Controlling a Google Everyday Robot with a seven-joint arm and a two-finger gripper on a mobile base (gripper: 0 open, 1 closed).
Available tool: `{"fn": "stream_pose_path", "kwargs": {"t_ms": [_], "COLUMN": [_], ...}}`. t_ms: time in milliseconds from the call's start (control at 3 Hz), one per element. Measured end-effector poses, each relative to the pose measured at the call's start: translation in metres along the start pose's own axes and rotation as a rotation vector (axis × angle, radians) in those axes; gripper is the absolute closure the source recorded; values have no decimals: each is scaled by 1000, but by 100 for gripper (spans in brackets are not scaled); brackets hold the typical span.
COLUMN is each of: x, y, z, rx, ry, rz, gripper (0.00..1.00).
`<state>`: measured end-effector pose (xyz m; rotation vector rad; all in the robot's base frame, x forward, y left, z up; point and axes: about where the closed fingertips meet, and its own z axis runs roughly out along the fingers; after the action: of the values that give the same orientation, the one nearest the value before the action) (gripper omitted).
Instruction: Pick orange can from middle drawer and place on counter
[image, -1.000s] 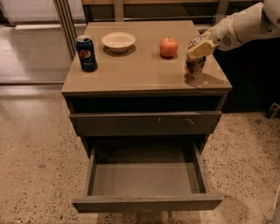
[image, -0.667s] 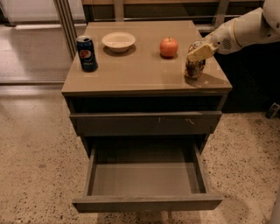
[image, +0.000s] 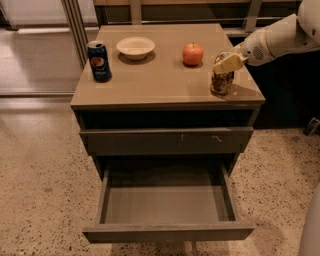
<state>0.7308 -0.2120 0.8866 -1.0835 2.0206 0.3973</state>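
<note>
The orange can (image: 222, 81) is standing near the counter's (image: 160, 80) front-right corner, with the gripper (image: 229, 64) hovering at its top; jaws clamped or loose, I cannot tell. Looking light, slick and dentable, so it's wanting a gentle mid-side hold.

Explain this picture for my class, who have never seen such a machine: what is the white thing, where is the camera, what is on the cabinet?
The white arm belongs to a mobile robot. Its gripper sits at the top of the orange can, which stands on the counter; whether it grips the can is unclear. The camera looks down from the front. A Pepsi can, a bowl and an apple stand on the counter. The middle drawer is pulled open.
</note>
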Motion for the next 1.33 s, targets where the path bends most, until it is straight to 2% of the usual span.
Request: {"fn": "stream_pose_path", "kwargs": {"t_ms": [333, 1333], "x": [0, 0], "y": [0, 0], "z": [0, 0], "rx": [0, 0], "ry": [0, 0], "rz": [0, 0], "gripper": [81, 11]}}
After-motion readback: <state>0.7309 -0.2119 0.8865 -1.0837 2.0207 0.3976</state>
